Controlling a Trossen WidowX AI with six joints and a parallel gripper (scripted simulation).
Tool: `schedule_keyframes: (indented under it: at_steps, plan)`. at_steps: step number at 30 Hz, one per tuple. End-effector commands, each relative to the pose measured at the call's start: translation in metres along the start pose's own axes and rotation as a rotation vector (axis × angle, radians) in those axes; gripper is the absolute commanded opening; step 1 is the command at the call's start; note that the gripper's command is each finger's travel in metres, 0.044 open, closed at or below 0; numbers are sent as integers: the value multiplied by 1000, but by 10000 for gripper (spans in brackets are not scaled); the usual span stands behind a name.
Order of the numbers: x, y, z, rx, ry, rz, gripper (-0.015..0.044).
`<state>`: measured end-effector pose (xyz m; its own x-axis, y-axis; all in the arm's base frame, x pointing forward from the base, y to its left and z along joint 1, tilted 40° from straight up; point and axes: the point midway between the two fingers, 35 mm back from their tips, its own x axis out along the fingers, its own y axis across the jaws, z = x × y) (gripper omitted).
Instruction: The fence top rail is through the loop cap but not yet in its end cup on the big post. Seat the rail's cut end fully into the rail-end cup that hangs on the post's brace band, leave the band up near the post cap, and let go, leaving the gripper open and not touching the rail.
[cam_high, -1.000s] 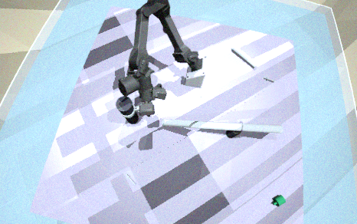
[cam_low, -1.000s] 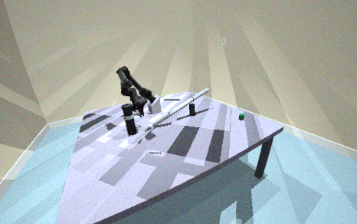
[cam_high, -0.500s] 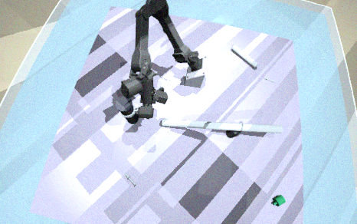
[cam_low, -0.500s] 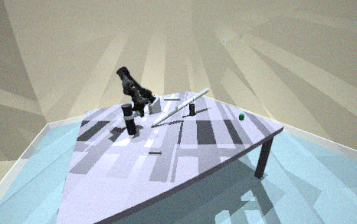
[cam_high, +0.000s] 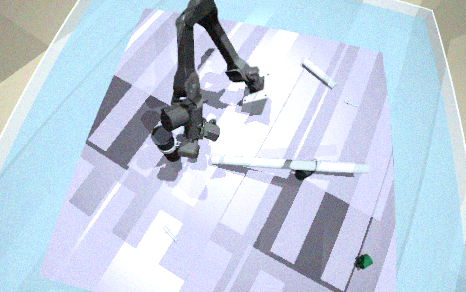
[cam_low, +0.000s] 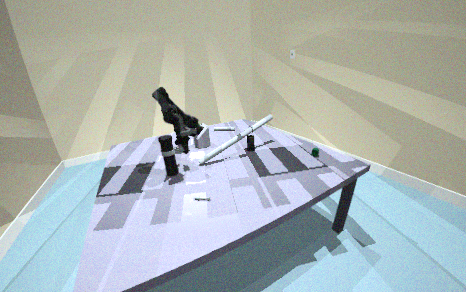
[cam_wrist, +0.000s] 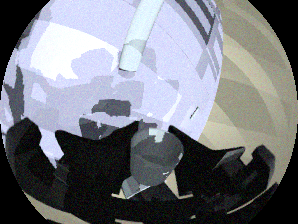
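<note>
Walls (cam_low: 125, 60): beige | floor (cam_low: 40, 200): blue | streaks (sunlight, perhaps) crossing both

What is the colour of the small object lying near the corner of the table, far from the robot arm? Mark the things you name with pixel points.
Green, with a dark part; the top view shows it (cam_high: 366, 261) (cam_low: 315, 152) best.

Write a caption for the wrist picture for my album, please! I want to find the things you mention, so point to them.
The top of a dark post (cam_wrist: 156, 157) sits between the gripper's dark fingers, while a long pale rail (cam_wrist: 136, 42) ends beyond them.
</note>
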<state>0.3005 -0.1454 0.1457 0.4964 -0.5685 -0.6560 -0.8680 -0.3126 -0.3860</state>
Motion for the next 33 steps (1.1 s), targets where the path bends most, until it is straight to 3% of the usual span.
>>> schedule_keyframes:
  at_steps: [1,27,33]
  plan:
    - [1,-3,0,25,15,-2,0]
    - [1,-2,0,18,11,-1,0]
    - [1,-2,0,18,11,-1,157]
